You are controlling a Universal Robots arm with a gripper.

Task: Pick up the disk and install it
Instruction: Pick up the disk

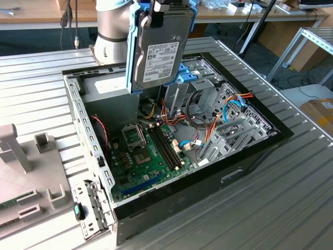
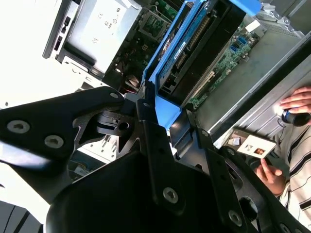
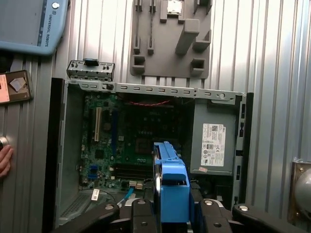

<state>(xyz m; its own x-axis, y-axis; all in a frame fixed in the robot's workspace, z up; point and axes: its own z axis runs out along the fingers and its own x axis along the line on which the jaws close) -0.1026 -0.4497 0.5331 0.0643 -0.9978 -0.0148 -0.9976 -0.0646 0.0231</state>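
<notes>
While hanging in the upper middle of the exterior view, clenches the disk (image 1: 158, 52) on edge in the gripper (image 3: 172, 208), black fingers (image 3: 142, 216) pressed against either side of the light-blue carrier rail in both wrist views. Holds its white-labelled face toward the exterior camera, above the open computer case (image 1: 260, 151) at the centre of that frame, orange and blue cables (image 1: 218, 122) bunched at its right, on a ribbed metal table (image 1: 291, 208). Looks down, in the first wrist view, on the green motherboard (image 3: 121, 141) and a grey power supply (image 3: 211, 143) with a white label inside the case. Shares the table with a grey plastic fixture (image 1: 26, 172) at the lower left of the exterior view. Catches a person's hand (image 2: 296, 102) just beside the case in the second wrist view.
</notes>
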